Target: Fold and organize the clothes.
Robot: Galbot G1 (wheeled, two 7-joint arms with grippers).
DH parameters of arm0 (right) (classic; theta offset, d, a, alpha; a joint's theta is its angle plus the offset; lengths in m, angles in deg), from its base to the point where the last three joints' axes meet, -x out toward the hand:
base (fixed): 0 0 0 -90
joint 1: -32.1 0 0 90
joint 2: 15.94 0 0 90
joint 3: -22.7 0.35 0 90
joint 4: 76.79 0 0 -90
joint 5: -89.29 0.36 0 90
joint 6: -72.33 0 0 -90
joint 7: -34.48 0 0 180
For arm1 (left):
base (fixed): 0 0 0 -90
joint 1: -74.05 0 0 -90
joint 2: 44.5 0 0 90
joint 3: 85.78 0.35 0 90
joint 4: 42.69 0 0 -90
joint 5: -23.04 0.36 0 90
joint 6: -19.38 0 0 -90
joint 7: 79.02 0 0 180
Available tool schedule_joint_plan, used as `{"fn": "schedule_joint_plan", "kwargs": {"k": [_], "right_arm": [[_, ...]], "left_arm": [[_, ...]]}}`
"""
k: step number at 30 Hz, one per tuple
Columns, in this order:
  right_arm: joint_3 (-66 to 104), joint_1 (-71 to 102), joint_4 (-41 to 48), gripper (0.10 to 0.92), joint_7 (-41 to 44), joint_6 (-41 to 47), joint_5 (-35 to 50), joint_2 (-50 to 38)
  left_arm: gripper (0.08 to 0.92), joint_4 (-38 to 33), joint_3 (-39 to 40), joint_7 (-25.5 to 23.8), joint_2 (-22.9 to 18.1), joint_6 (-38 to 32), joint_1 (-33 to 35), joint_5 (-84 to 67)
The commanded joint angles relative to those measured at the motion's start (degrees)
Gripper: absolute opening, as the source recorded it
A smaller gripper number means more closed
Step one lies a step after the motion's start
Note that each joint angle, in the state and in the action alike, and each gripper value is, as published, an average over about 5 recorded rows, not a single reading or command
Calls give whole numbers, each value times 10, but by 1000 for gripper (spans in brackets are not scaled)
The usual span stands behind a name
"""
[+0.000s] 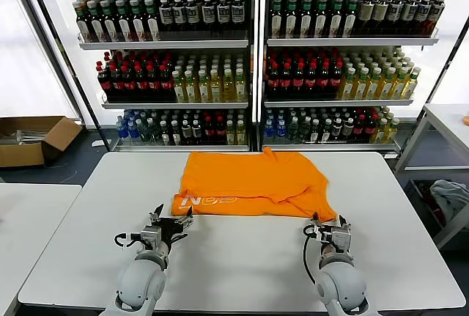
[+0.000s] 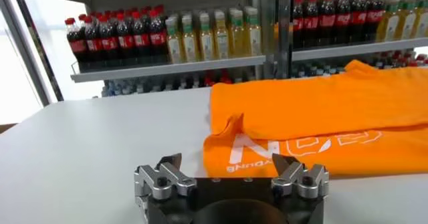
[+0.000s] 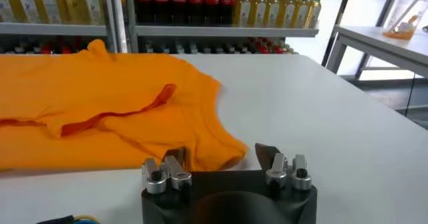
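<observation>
Now the soft, light T-shirt [image 1: 253, 184] lies just beyond both open grippers, left [image 1: 174, 222] and right [image 1: 327, 226]; take its near hem corners

The T-shirt [image 1: 253, 184] is showing bright orange all over, with white lettering [image 1: 212, 200] along its near edge and a darker orange line where one fold is casting shade. The worktop [image 1: 242, 257] is looking plain pale grey-white. Both hands, the left hand [image 1: 170, 226] and the right hand [image 1: 327, 229], are showing black bodies with silver-grey metal fittings. Behind, bottles [image 1: 220, 74] are standing in bands of dark brown, red-capped black, yellow and green.
</observation>
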Motion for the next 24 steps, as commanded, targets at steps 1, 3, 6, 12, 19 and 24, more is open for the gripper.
{"fn": "schedule_joint_plan", "kwargs": {"k": [1, 3, 6, 12, 19, 24], "right_arm": [[2, -1, 13, 685, -1, 2, 6, 0], [1, -1, 13, 651, -1, 2, 6, 0], [0, 0, 12, 584, -1, 2, 6, 0], [-2, 3, 11, 455, -1, 2, 4, 0], [-5, 3, 7, 258, -5, 4, 2, 5], [-8, 8, -2, 128, -3, 5, 0, 7]], "left_arm": [[807, 18, 0, 1, 1, 9, -5, -5], [766, 18, 0, 1, 1, 10, -5, -5], [682, 19, -1, 0, 3, 13, -5, -7], [510, 19, 1, -4, 4, 32, -4, -28], [310, 5, 13, -15, 13, 66, 4, -64], [165, -5, 9, -15, 17, 70, 7, -76]]}}
